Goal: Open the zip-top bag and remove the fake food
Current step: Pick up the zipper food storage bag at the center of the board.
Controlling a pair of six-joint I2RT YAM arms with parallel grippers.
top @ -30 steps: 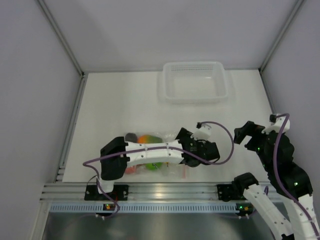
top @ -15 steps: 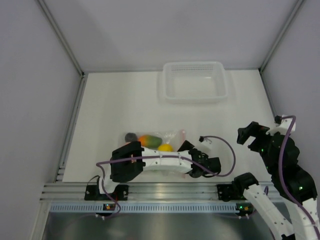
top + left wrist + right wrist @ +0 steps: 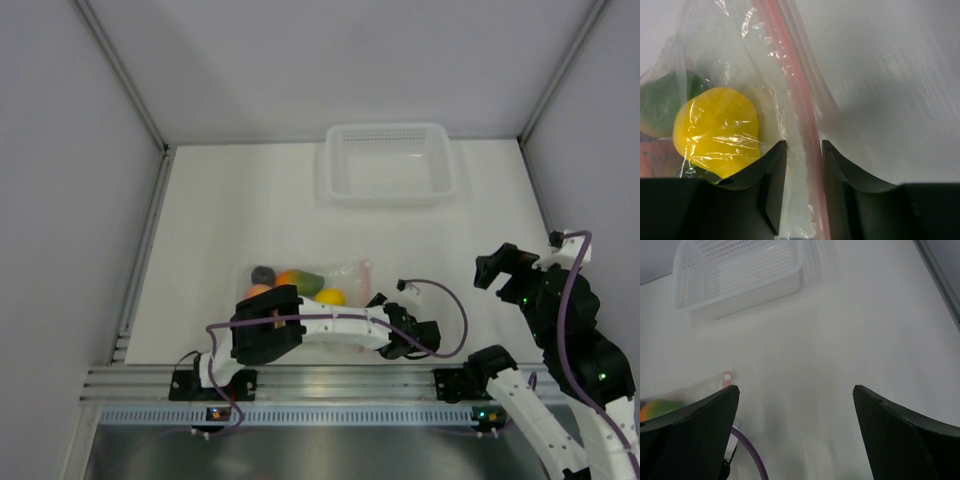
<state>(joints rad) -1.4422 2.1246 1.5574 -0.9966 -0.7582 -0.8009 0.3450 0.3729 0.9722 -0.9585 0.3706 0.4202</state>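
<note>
The zip-top bag (image 3: 342, 272) lies flat near the table's front, its pink-red zip strip (image 3: 790, 85) along the right edge. Inside is the fake food: a yellow fruit (image 3: 715, 130), a green one (image 3: 662, 100), an orange-green mango (image 3: 298, 281) and a dark purple piece (image 3: 263, 273). My left gripper (image 3: 804, 145) straddles the zip strip at the bag's near right corner. Its jaws stand narrow, with a gap still showing beside the plastic. My right gripper (image 3: 795, 390) hangs wide open and empty, up at the right (image 3: 498, 266).
A white perforated tray (image 3: 390, 192) stands empty at the back of the table, also seen as the tray (image 3: 740, 270) in the right wrist view. A purple cable (image 3: 450, 300) loops off my left wrist. Grey walls close in both sides.
My left arm has come down to the bag, moving slightly toward the near edge. Its jaws have narrowed round the zip strip. The right arm shifted slightly right, then held still.
</note>
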